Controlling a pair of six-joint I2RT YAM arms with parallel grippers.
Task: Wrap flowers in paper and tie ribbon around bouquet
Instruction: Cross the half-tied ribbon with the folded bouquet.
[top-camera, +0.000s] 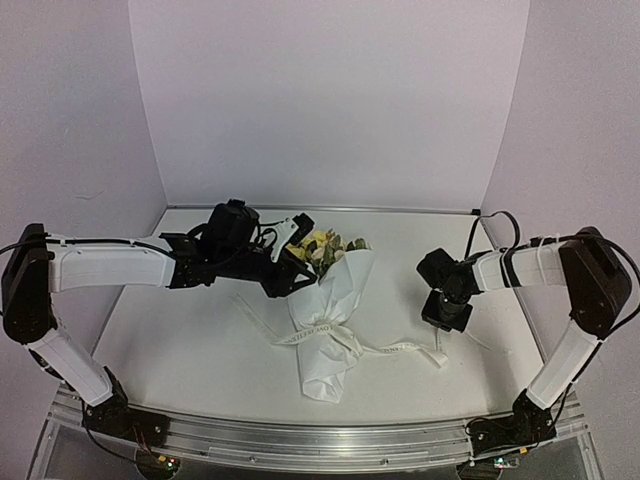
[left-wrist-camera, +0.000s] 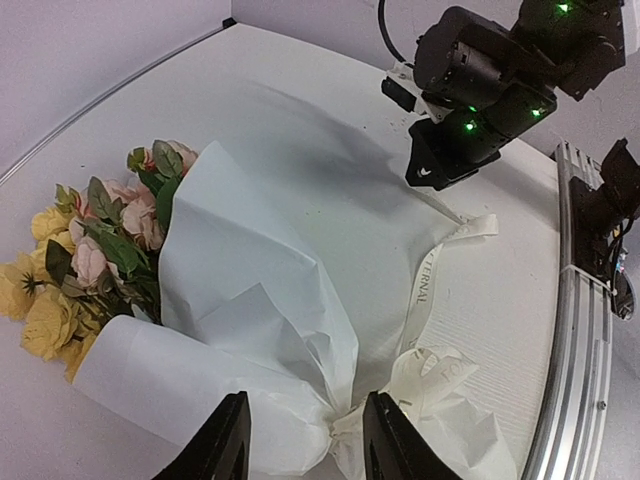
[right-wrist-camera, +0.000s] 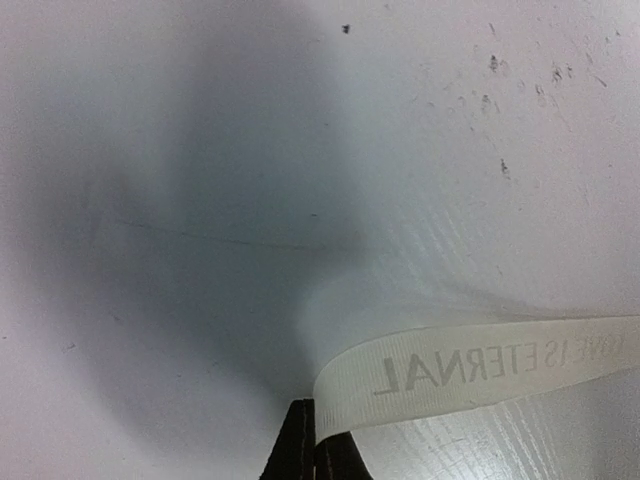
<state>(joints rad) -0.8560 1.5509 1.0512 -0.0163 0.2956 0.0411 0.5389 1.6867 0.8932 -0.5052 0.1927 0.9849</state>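
- Cone-shaped white-paper bouquet (top-camera: 325, 320) lies centre of white table (top-camera: 180, 340), narrow end nearest arm bases.
- Narrow sheer white lettered ribbon (top-camera: 400, 349) tied round its waist; tail runs twd R.
- R gripper (right-wrist-camera: 315, 445): fingers together, pinching ribbon tail.
- L gripper (left-wrist-camera: 308, 420): jaws apart, at bouquet's wide end, L edge; contact unclear.
- Pale yellow & pink flowers (top-camera: 322, 247) at far end.
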